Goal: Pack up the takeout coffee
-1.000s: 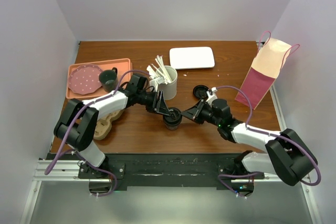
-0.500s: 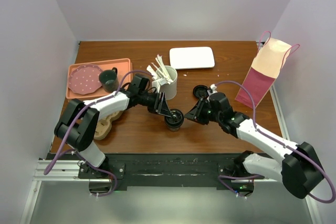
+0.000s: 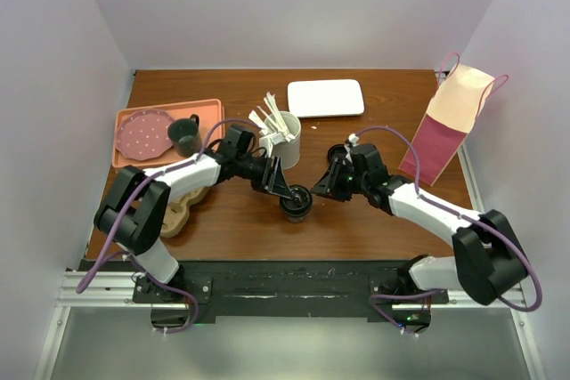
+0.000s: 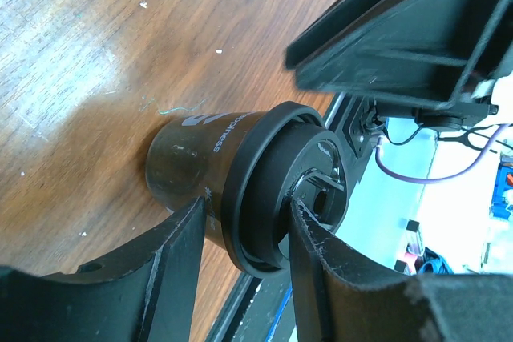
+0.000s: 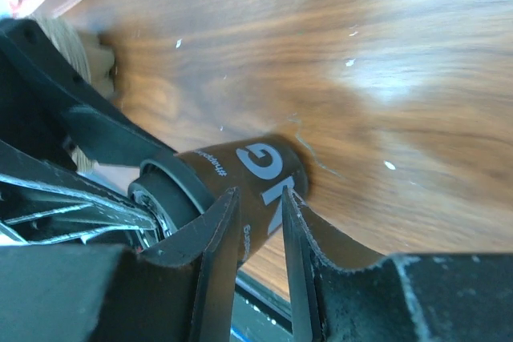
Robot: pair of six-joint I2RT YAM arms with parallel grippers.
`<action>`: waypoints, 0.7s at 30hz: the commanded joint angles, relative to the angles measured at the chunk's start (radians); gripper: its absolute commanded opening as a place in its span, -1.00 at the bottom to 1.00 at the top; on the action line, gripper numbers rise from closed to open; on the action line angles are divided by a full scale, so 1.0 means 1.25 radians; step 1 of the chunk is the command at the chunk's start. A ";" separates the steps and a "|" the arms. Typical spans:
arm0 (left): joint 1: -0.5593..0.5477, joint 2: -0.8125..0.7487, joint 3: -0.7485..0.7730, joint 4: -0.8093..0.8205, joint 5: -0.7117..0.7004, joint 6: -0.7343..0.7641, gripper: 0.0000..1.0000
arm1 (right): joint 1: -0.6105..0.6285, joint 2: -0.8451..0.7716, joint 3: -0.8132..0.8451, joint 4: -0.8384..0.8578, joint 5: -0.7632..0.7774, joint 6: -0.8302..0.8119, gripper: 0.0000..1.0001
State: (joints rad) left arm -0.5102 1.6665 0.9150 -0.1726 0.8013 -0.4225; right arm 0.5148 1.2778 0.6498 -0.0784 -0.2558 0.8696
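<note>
Toward the table's (image 3: 374, 211) near middle, well left of the paper bag (image 3: 441, 144), my left gripper (image 3: 289, 191) clamps the standing takeout coffee (image 3: 296, 203). My right gripper (image 3: 318, 189) hovers beside it, slightly parted and empty. I'd lift level, lid (image 4: 264, 166) uppermost, without squeezing harder.

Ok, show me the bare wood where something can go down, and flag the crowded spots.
Free: the back strip between the orange plastic tray and the white rectangular plate; the stretch between that plate and the pink paper bag; the front edge below the small dark paper coffee cup. Crowded: the middle, around that cup and the white stirrer cup.
</note>
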 commanded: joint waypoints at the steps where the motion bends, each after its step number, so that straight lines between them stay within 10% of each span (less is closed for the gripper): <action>1: -0.012 0.100 -0.063 -0.177 -0.259 0.126 -0.06 | -0.002 0.033 0.018 0.118 -0.124 -0.038 -0.36; 21: -0.012 0.108 -0.057 -0.180 -0.261 0.127 -0.06 | -0.001 0.032 0.040 0.090 -0.100 -0.073 -0.36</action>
State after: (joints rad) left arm -0.5102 1.6806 0.9325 -0.1925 0.8116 -0.4149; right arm 0.5102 1.3273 0.7101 -0.0048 -0.3584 0.7986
